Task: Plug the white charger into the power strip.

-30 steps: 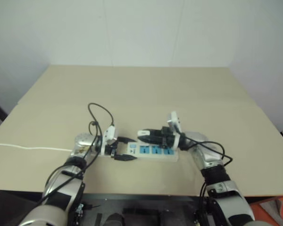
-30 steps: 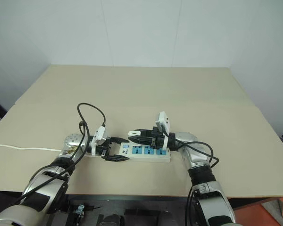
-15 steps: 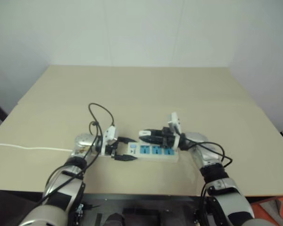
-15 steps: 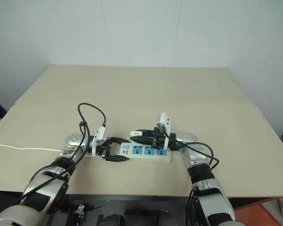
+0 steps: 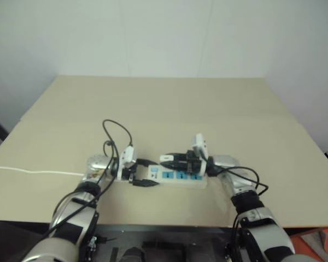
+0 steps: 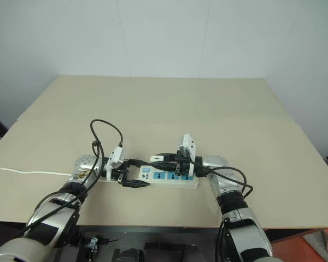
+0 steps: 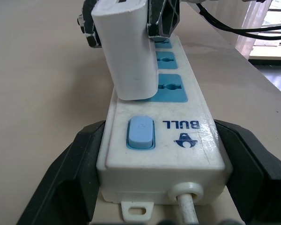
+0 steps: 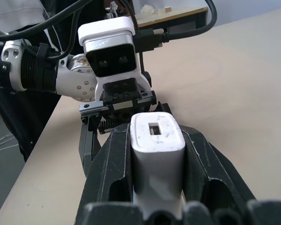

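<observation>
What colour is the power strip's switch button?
Light blue switch button on the white power strip, clearest in the left wrist view.

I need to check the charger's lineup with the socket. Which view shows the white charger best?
The left wrist view: the white charger stands large over the power strip's first blue socket. The right wrist view shows its end between the right gripper's fingers. In the eye views it is tiny.
</observation>
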{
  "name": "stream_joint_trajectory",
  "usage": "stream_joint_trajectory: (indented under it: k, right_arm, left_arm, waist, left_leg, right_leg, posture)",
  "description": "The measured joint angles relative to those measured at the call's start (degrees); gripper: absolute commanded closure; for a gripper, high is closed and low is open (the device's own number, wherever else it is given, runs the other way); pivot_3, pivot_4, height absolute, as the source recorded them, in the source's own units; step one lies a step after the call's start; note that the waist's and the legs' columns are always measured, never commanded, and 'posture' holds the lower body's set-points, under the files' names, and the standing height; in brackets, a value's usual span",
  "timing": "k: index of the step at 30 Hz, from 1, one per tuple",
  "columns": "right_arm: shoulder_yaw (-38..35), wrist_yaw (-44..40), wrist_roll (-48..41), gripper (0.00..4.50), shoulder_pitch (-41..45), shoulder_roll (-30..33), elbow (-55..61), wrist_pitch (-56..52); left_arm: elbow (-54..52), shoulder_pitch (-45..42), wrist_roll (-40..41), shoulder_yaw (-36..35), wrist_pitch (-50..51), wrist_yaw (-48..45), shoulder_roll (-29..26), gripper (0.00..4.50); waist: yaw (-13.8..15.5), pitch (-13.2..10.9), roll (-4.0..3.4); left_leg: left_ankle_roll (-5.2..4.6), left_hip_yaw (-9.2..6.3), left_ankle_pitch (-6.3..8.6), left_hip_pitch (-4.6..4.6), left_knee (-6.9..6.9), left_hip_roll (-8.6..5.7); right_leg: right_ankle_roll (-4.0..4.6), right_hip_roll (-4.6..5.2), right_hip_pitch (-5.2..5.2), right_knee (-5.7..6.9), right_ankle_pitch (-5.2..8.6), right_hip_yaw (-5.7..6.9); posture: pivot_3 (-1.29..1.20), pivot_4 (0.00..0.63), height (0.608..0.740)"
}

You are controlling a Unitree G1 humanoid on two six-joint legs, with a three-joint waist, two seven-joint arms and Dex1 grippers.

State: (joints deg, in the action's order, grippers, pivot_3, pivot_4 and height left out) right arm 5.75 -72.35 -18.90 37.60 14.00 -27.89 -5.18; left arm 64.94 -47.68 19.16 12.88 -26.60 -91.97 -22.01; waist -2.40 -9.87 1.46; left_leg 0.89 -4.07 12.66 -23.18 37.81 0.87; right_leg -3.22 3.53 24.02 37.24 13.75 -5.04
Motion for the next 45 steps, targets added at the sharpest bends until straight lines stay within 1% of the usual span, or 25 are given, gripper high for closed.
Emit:
stream_joint_trajectory:
  k: [6,11,16,25,34,45]
  right_arm:
    - [0.0,-0.5,-0.3,3.39,0.0,0.1,-1.0,1.9]
    - [0.3,-2.6,-0.3,3.39,-0.1,1.3,-2.4,4.7]
    - [0.3,-3.5,-0.3,3.39,0.0,1.6,-3.7,6.5]
    - [1.1,-3.5,0.0,3.39,-0.2,2.3,-4.8,9.0]
    - [3.2,-2.7,1.2,3.39,0.4,2.6,-7.6,13.8]
    - [3.9,-2.8,1.3,3.39,1.0,2.5,-8.7,14.6]
  left_arm:
    - [0.0,0.0,0.0,0.0,0.0,0.0,0.0,1.24]
    - [0.0,-0.2,0.0,0.3,-0.1,0.1,0.5,1.24]
    - [0.0,-0.3,0.0,0.7,0.0,0.3,0.6,1.24]
    - [0.0,-0.2,0.1,1.3,0.4,0.7,0.6,1.24]
    - [0.1,-0.2,0.0,1.6,0.7,1.3,0.4,1.24]
    - [0.2,-0.1,0.0,1.7,0.7,1.4,0.2,1.24]
  waist:
    - [0.0,0.0,0.0]
    - [0.1,0.0,0.0]
    - [0.1,0.0,-0.01]
    - [0.1,0.0,-0.01]
    - [0.0,0.0,0.0]
    - [-0.2,0.1,0.0]
  left_leg:
    - [0.0,0.0,0.0,0.0,0.0,0.0]
    - [0.0,0.0,0.0,0.05,0.0,-0.01]
    - [0.0,0.0,0.0,0.23,0.0,0.0]
    - [0.0,-0.09,0.0,0.52,0.0,0.0]
    - [0.0,-0.11,0.0,0.89,-0.03,0.01]
    - [0.0,-0.11,0.01,1.02,-0.04,0.02]
  right_leg:
    - [0.0,0.0,-0.01,0.0,0.0,0.0]
    - [0.0,0.0,-0.08,-0.03,0.0,0.0]
    - [0.0,0.0,-0.31,-0.06,0.0,0.0]
    - [-0.01,0.0,-0.7,-0.16,0.01,0.1]
    - [-0.02,0.0,-1.05,-0.18,0.02,0.11]
    - [-0.02,-0.02,-1.18,-0.18,0.03,0.11]
  posture:
    - [0.0,0.15,0.74]
    - [0.0,0.15,0.74]
    - [0.0,0.15,0.74]
    - [0.0,0.15,0.74]
    - [0.0,0.15,0.74]
    - [0.0,0.15,0.74]
